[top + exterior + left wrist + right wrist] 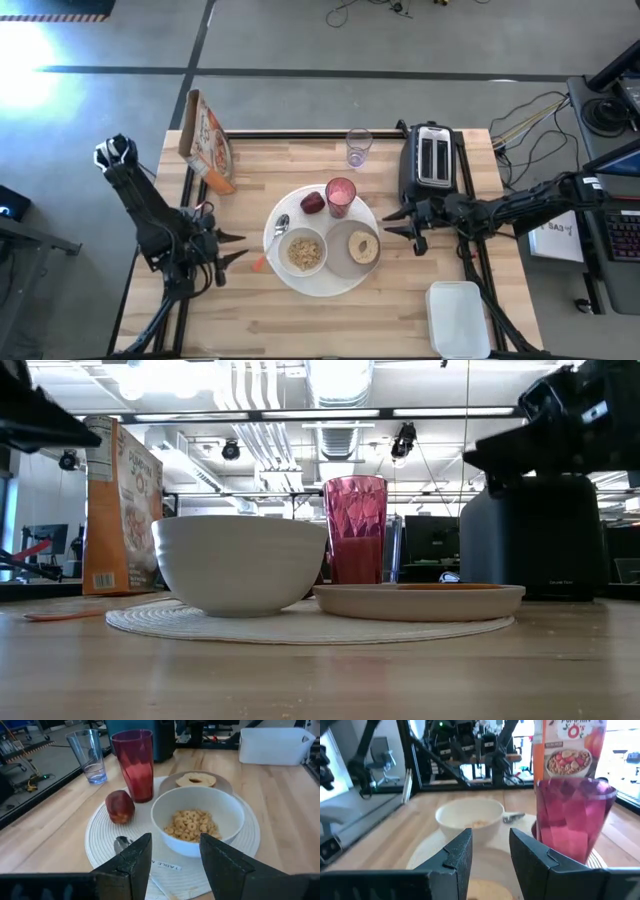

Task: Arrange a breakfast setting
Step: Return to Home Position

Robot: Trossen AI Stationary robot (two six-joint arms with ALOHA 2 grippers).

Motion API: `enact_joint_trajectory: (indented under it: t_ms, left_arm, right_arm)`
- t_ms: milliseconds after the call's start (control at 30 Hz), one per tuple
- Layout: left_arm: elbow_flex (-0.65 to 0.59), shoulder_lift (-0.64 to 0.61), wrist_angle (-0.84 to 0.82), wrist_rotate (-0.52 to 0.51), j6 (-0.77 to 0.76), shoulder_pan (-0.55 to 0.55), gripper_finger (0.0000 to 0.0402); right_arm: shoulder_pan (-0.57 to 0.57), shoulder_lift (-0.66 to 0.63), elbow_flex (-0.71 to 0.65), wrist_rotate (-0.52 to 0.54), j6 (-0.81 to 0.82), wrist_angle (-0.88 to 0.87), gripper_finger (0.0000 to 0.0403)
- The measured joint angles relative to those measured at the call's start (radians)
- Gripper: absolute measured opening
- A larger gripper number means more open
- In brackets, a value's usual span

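High view: left end effector (242,247) and right end effector (387,222) — both spread, empty — flank the setting (322,286) between them, seemingly finished.

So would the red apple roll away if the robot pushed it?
Probably a little. The round red apple sits free on the flat white woven mat, so a nudge could roll it. It looks slightly uneven, so likely wobbly, not far. The tall pink faceted tumbler close beside it might stop it.
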Motion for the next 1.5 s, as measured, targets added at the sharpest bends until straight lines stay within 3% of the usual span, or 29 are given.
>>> enact_joint_trajectory:
  t_ms: [567,767,1133,1500]
  left_arm:
    - [-0.262,0.002,0.295,0.002,0.021,0.0,0.015]
    - [-0.342,0.002,0.408,0.023,0.039,0.0,0.015]
    - [-0.354,0.0,0.462,0.244,0.193,0.0,0.015]
    - [-0.354,-0.001,0.669,0.549,0.576,0.0,0.015]
  right_arm:
    - [0.0,0.007,-0.04,0.014,-0.052,-0.011,0.0118]
    - [0.002,0.01,-0.043,0.12,0.036,-0.075,0.0118]
    - [0.002,0.025,-0.044,0.149,0.025,-0.1,0.0118]
    - [0.0,0.025,-0.045,0.158,-0.029,-0.105,0.0118]
